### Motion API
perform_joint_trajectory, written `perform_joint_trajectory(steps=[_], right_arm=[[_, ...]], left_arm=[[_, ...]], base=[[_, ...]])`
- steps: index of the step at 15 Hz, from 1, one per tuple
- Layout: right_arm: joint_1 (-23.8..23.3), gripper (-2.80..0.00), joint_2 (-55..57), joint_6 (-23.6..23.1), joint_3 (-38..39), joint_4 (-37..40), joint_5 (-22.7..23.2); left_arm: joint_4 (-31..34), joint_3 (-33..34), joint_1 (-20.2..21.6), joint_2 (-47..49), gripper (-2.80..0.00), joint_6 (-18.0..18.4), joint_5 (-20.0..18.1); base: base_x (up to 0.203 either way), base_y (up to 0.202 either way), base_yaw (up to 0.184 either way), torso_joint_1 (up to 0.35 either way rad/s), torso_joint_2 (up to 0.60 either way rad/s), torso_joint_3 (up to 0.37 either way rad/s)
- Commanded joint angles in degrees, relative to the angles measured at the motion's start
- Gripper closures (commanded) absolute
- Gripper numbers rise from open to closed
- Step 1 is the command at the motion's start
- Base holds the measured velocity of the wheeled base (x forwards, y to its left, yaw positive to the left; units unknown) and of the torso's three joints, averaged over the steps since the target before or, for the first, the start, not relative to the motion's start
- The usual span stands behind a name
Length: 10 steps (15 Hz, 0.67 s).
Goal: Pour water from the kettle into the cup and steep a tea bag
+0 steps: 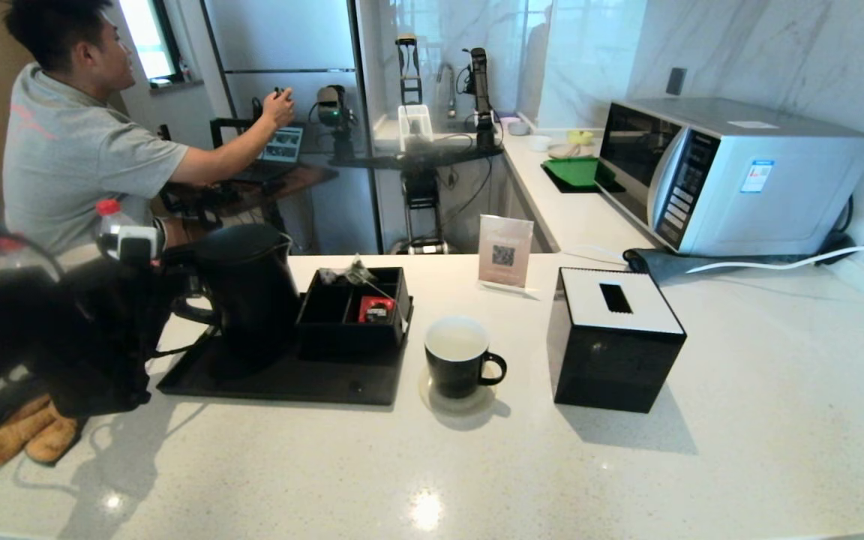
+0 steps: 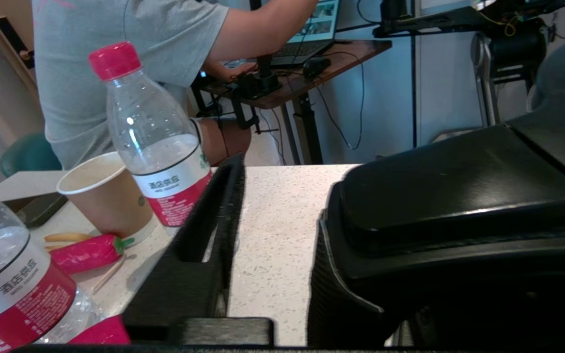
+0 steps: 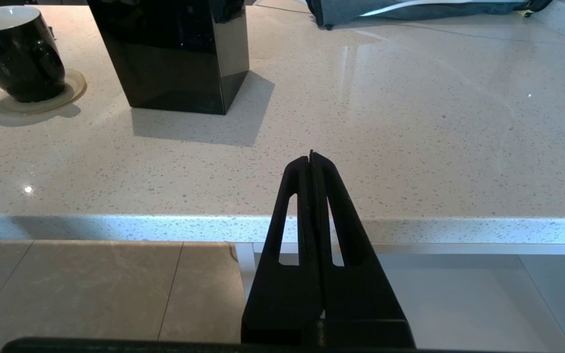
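Gripping stage, pour not begun: left gripper (image 1: 177,289) at the kettle (image 1: 248,296) handle on the tray (image 1: 282,382), still open, not yet clamped. Cup (image 1: 458,364) on coaster beside tray. Right gripper (image 3: 311,159) pressed together, parked. Next: firm hold, lift, tilt over cup.

Pale speckled countertop (image 1: 739,390), black tray (image 1: 282,379) at its left, cup (image 1: 458,360) on a round coaster (image 1: 459,402), black tissue box (image 1: 612,341), card stand (image 1: 505,253), microwave (image 1: 732,172), paper cup (image 2: 108,196), red-capped bottles (image 2: 152,137).
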Motion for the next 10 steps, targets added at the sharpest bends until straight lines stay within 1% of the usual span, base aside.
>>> perform_joint_trajectory(steps=[1, 10], right_arm=[[0.0, 0.0, 0.1, 0.0, 0.0, 0.0, 0.0], [0.0, 0.0, 0.1, 0.0, 0.0, 0.0, 0.0]], left_arm=[[-2.9, -0.1, 0.1, -0.1, 0.0, 0.0, 0.2], [-2.9, 0.6, 0.0, -0.7, 0.0, -0.4, 0.2]], base=[[0.0, 0.0, 0.0, 0.0, 0.0, 0.0], [0.0, 0.0, 0.0, 0.0, 0.0, 0.0]])
